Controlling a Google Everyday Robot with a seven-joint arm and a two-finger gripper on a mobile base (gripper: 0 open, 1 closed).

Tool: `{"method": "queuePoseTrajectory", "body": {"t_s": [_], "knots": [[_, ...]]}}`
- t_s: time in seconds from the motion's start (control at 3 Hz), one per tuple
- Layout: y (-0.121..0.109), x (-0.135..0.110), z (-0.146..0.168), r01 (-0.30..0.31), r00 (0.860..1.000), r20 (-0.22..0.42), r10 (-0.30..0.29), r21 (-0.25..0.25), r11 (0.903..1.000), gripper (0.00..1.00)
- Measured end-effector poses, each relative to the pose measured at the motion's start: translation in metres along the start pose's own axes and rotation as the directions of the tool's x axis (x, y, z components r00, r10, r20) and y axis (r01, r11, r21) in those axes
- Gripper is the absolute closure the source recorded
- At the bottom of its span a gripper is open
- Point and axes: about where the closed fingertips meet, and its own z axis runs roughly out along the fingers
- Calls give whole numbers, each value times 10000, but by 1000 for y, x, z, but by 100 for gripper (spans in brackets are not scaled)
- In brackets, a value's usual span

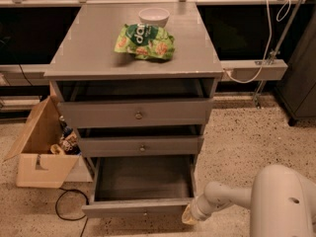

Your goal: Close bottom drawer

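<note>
The bottom drawer (138,207) of the grey cabinet is pulled far out and is empty inside; its slim front panel with a small knob sits near the frame's lower edge. My gripper (189,215) is at the end of the white arm, low at the right, right by the right end of that front panel. The medium drawer (141,145) and the tall top drawer (137,112) above are each pulled out a little.
A green snack bag (144,41) and a white bowl (153,17) lie on the cabinet top. An open cardboard box (42,149) with items stands left of the cabinet, a black cable (64,207) on the floor by it. A rail with a white cable runs at right.
</note>
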Motion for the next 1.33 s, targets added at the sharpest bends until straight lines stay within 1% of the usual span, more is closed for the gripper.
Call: {"method": "queuePoseTrajectory", "body": {"t_s": [0.33,0.67,1.0,1.33], "knots": [[-26,5,17,169,9993,331,-180,322,9993,100],[-26,5,17,169,9993,331,-180,322,9993,100],[-37,10,27,304,9986,414,-327,542,9981,100],[-49,10,34,486,9970,560,-538,890,9948,100]]}}
